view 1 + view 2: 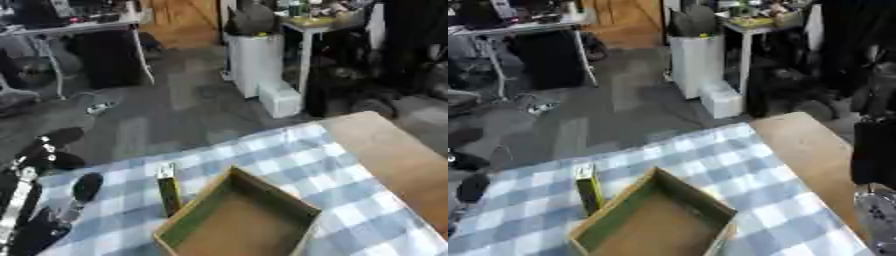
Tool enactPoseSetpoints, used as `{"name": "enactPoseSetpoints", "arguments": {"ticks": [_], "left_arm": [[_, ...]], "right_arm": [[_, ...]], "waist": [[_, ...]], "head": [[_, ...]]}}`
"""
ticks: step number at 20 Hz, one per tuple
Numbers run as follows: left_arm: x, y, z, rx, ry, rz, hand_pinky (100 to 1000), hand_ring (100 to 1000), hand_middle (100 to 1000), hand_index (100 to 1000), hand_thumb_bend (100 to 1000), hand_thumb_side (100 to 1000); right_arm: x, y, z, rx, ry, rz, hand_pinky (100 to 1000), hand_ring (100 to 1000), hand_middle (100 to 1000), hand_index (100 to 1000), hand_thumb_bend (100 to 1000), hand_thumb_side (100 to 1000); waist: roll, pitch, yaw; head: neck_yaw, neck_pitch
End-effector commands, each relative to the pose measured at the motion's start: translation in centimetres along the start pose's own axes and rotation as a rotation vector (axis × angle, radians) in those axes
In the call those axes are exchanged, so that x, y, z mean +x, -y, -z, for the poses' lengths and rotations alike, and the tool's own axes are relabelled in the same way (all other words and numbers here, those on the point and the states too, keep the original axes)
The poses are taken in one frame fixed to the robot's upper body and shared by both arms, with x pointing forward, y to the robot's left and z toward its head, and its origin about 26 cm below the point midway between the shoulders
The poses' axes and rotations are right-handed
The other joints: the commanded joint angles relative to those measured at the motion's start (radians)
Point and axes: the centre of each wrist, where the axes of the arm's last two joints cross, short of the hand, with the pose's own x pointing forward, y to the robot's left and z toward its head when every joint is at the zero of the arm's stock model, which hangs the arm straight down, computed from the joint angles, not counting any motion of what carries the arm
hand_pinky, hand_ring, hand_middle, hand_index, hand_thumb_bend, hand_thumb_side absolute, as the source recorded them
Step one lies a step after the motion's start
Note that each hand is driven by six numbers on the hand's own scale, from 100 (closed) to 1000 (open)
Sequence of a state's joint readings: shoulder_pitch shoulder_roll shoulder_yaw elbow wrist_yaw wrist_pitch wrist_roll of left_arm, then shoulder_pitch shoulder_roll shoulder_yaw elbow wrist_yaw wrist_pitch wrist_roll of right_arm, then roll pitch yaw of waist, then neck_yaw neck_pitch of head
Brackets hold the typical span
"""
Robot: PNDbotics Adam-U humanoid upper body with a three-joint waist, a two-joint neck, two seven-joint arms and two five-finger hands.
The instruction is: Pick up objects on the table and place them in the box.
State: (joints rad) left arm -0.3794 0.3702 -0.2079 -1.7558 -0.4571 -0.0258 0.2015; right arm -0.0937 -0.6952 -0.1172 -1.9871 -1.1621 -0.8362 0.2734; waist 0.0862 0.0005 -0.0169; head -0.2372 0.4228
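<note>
Open cardboard box (241, 220) on checked cloth (262, 150); yellow-green carton (168, 190) upright, touching box's left wall | left hand (52, 155) left of box, fingers relaxed, holding nothing | right hand's state unclear

Both my eyes sit in my head, above the near edge of the wooden bench (398, 155), looking down and forward across it to the grey room floor beyond. The bench lies askew in both views, its right edge running diagonally. The two views are close to the bench and share nearly everything: the blue-and-white checked cloth (262, 150), the open brown cardboard box (241, 220) and the narrow yellow-green carton (168, 192) beside it. My left eye takes in more of my black left robot hand (83, 190); my right eye shows less of the bench's right edge.
</note>
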Motion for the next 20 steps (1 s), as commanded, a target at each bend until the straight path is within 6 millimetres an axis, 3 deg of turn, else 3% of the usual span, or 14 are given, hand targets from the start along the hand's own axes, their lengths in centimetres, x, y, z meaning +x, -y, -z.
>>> {"name": "enactPoseSetpoints", "arguments": {"ticks": [1, 10, 14, 20], "left_arm": [[-0.3, -0.7, 0.6, 0.010, 0.019, 0.021, 604, 606, 811, 867, 566, 957], [-1.3, -0.6, 0.8, 0.025, -0.001, 0.033, 605, 606, 810, 867, 566, 955], [-1.6, -0.8, 1.0, 0.019, 0.000, 0.052, 607, 607, 812, 866, 567, 954], [-2.3, -1.8, 1.6, -0.045, 0.072, 0.120, 612, 624, 821, 847, 632, 851]], "right_arm": [[0.3, -0.1, 1.0, 0.102, 0.079, -0.018, 446, 409, 440, 592, 100, 972], [0.5, 0.0, 1.4, 0.092, 0.086, -0.015, 445, 410, 440, 595, 100, 973], [0.5, 0.1, 1.4, 0.088, 0.087, -0.017, 445, 410, 440, 596, 100, 973], [0.5, 0.0, 1.6, 0.088, 0.083, -0.016, 446, 410, 440, 597, 100, 974]], "waist": [[-0.004, -0.010, -0.002], [0.000, -0.012, -0.012], [0.002, -0.013, -0.014], [0.008, -0.015, -0.021]], "head": [[0.007, 0.007], [0.021, 0.026], [0.014, 0.048], [0.013, 0.066]]}}
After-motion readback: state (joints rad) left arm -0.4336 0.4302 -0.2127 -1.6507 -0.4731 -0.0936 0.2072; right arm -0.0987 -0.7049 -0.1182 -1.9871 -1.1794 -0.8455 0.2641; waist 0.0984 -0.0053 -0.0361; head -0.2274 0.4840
